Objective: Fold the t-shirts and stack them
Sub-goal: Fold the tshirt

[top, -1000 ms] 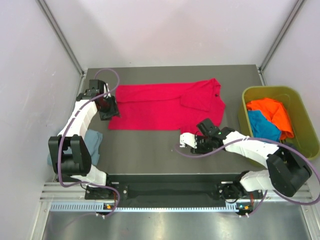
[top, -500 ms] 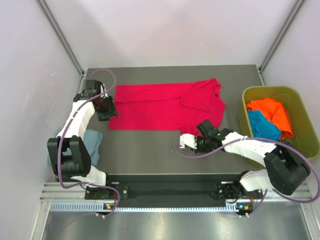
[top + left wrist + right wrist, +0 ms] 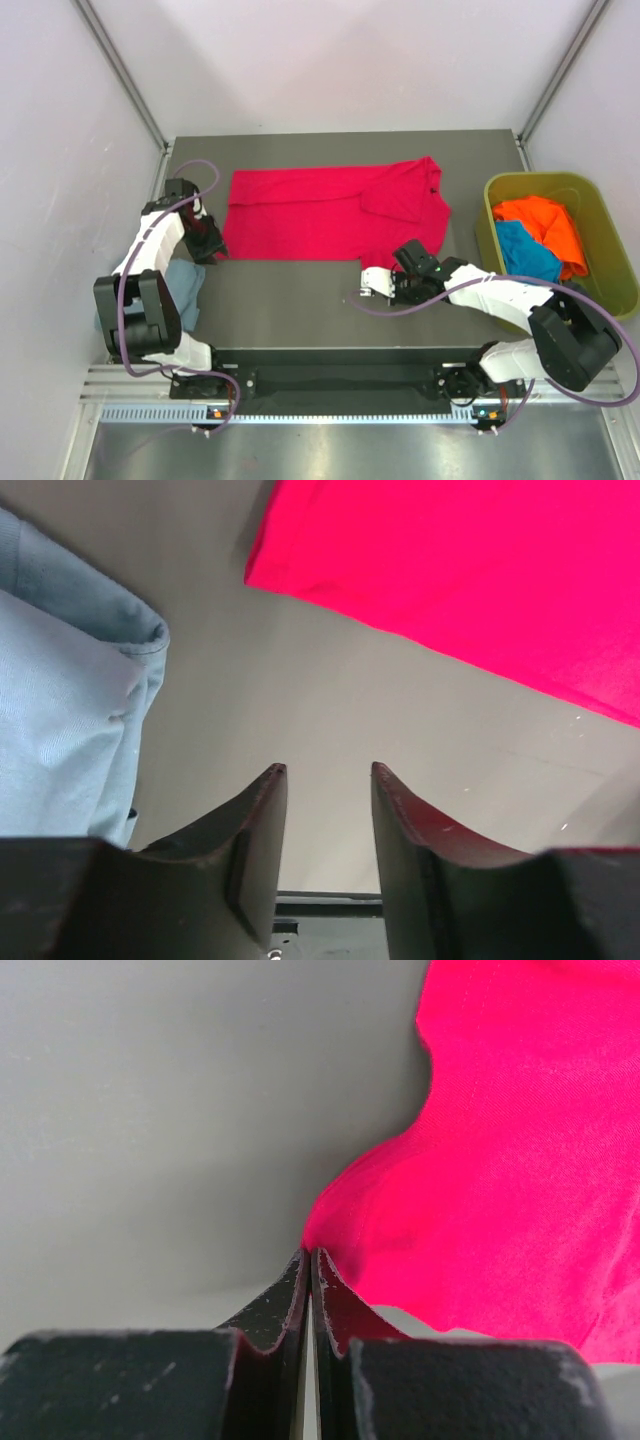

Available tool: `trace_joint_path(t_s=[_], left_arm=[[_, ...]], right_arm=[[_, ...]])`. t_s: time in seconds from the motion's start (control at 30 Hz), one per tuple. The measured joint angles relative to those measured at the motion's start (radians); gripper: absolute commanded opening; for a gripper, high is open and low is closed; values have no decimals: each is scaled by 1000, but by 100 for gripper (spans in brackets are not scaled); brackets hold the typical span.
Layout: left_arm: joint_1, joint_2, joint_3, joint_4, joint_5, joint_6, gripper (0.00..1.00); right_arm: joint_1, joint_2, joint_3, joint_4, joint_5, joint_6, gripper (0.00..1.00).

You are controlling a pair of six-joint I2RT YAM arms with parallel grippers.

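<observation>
Far-middle of the bench (image 3: 300, 300): red t-shirt (image 3: 330, 215) spread out, right end folded over itself. Right hand (image 3: 310, 1252) is closed, pinching the very tip of the near hem. Thin bite, could slip. Left hand (image 3: 325, 770) has fingers apart with nothing between them, over bare bench just off the shirt's near-left corner. Grey-blue t-shirt (image 3: 60, 700) is beside it at the left edge. My read: left takes that corner with a deeper bite, then both lift level and carry near hem to far hem. Keep tension even and stay clear of the grey-blue one.
</observation>
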Motion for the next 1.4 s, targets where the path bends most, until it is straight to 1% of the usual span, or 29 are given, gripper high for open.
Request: trace_joint_path(t_s=[0.13, 0.37, 0.53, 0.8, 1.0, 1.13, 1.4], left_arm=[[5, 45, 14, 0, -5, 3, 41], [27, 208, 122, 11, -38, 12, 42], [27, 287, 179, 19, -66, 27, 42], [28, 390, 215, 31, -108, 56, 41], [29, 438, 247, 45, -115, 66, 38], [29, 445, 254, 50, -114, 71, 31], [29, 445, 253, 46, -110, 80, 30]], right_arm=[[0, -1, 0, 0, 1, 1, 0], [-3, -2, 0, 0, 2, 8, 0], [-8, -8, 0, 0, 2, 10, 0], [-12, -9, 0, 3, 2, 19, 0], [-18, -9, 1, 6, 1, 27, 0], [-23, -9, 1, 7, 1, 27, 0], [-37, -9, 1, 15, 2, 38, 0]])
